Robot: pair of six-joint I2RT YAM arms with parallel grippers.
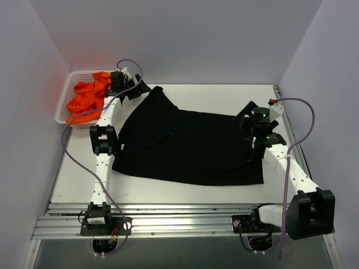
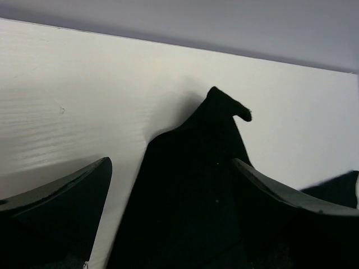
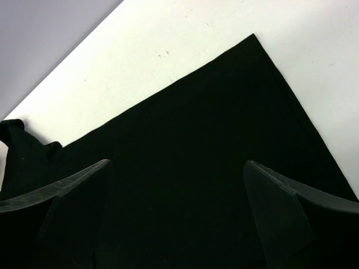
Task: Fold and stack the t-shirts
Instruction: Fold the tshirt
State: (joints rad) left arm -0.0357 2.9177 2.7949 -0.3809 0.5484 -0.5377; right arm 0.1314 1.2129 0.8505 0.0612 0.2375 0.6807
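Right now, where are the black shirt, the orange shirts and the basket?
black shirt (image 1: 190,147): top view, middle of its body.
orange shirts (image 1: 85,102): top view, middle of the heap.
basket (image 1: 63,102): top view, its left wall.

The flat shirt (image 1: 185,145) lies mid-table (image 1: 224,95), the basket (image 1: 63,103) at 10 o'clock holds a heap of shirts (image 1: 87,101), the left gripper (image 2: 171,159) hangs over the flat shirt's 11 o'clock tip, and the right gripper (image 3: 176,162) over its 3 o'clock side.
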